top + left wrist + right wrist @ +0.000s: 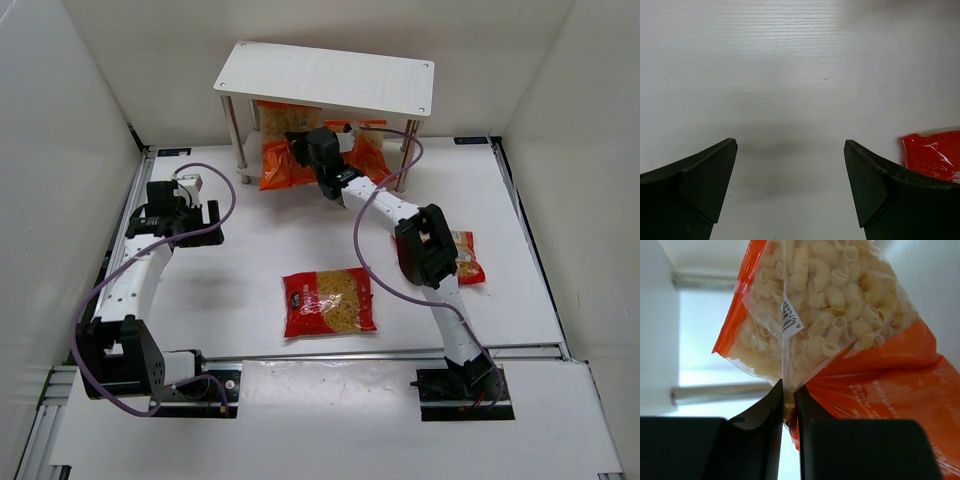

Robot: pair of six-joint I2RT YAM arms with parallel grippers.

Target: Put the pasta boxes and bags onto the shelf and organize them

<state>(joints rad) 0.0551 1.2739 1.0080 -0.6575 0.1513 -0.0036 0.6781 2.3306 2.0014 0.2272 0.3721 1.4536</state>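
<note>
Pasta bags first, from the top view: two orange ones are under the top board of the shelf [325,78]. Your right gripper [303,138] is on the left orange bag [280,150], and the second orange bag [368,152] is just beside it. One red bag [328,302] lies flat on the table [240,260], well apart from the shelf. The other red bag [468,258] is partly hidden beneath your right arm.

Left wrist view: your left gripper [790,145] hangs over bare table with its fingers spread wide and nothing between them. A corner of a red bag shows at the right edge.

Right wrist view: your fingers are almost closed, pinching only a thin edge of the left orange bag. The macaroni is heaped beyond the pinch, and a silver shelf leg [715,392] is close on the left.

Watch that pinch. It's film you hold, not bulk, so the loose pasta could likely shift and pull the edge free. Let go before the bag is settled and it may slump forward off the shelf. Swing left and you risk catching the leg; swing right and you may shove its neighbour.
</note>
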